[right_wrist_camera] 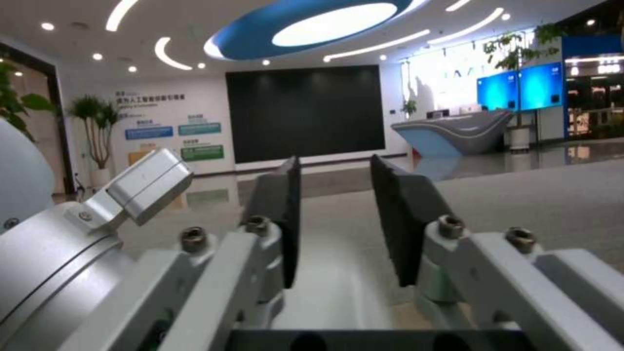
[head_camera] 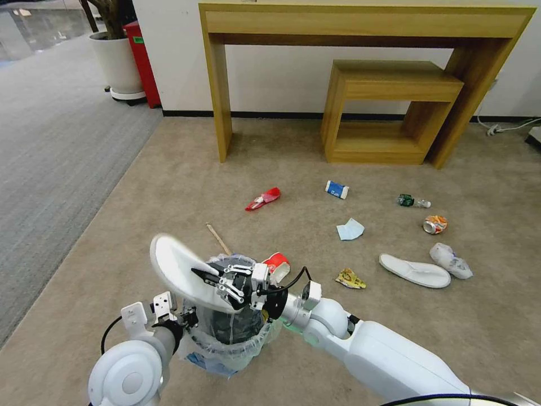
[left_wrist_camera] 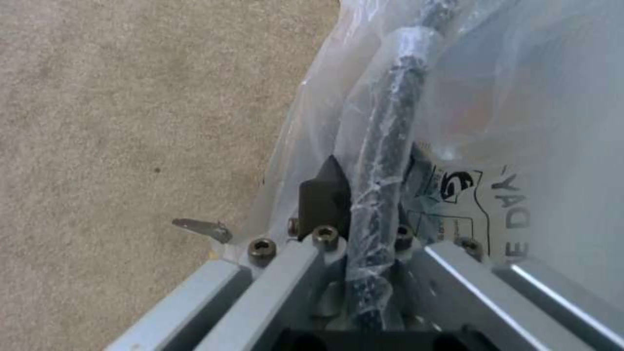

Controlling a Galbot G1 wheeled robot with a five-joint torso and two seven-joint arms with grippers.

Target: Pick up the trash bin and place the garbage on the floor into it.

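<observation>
My left gripper [head_camera: 183, 317] is shut on the rim of the trash bin [head_camera: 228, 338]; in the left wrist view the bag-wrapped rim [left_wrist_camera: 383, 161] runs between the fingers [left_wrist_camera: 325, 195]. My right gripper [head_camera: 207, 277] hovers over the bin's mouth, open, with a white slipper [head_camera: 177, 268] tilted against it; its pads [right_wrist_camera: 403, 214] stand apart. On the floor [head_camera: 169, 186] garbage lies scattered: a stick [head_camera: 218, 238], red crushed cups [head_camera: 263, 198] [head_camera: 277, 265], a blue-white cup [head_camera: 337, 189], a mask [head_camera: 350, 229], a wrapper [head_camera: 350, 278], a second slipper [head_camera: 414, 270], a wad [head_camera: 451, 260], a can [head_camera: 435, 224], a bottle [head_camera: 413, 201].
A tall wooden console table [head_camera: 360, 22] with a lower one [head_camera: 389, 107] nested under it stands against the far wall. A white planter [head_camera: 117, 62] and a red box [head_camera: 143, 62] stand at the back left, beside grey ribbed carpet [head_camera: 51, 141]. A cable [head_camera: 507, 127] lies at far right.
</observation>
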